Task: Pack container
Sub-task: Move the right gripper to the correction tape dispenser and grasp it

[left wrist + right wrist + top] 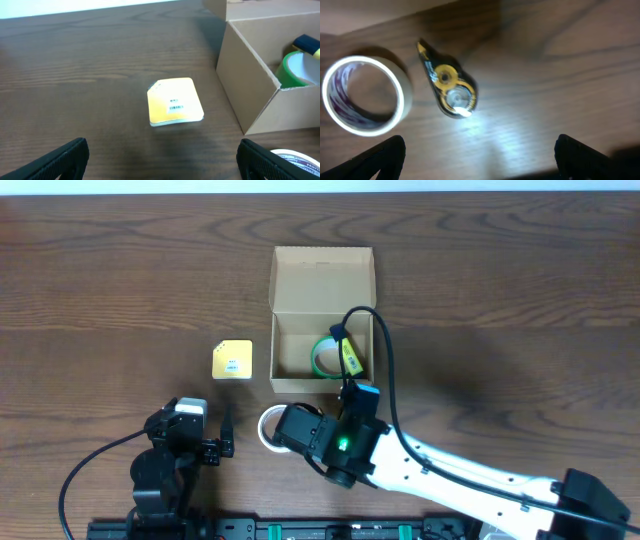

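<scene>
The brown cardboard container (285,320) stands open at mid-table, its lid flap folded back. A green tape roll (325,358) lies inside; it also shows in the left wrist view (300,70), inside the container (245,85). My right gripper (480,160) is open and empty above the table, just in front of the container. Below it lie a white tape roll (365,95) and a small yellow and black correction-tape dispenser (450,90). My left gripper (160,160) is open and empty, low at the front left (218,440).
A small yellow square pad (232,361) lies left of the container, ahead of the left gripper (175,101). The white tape roll (268,430) sits partly under the right wrist. A black cable loops over the container.
</scene>
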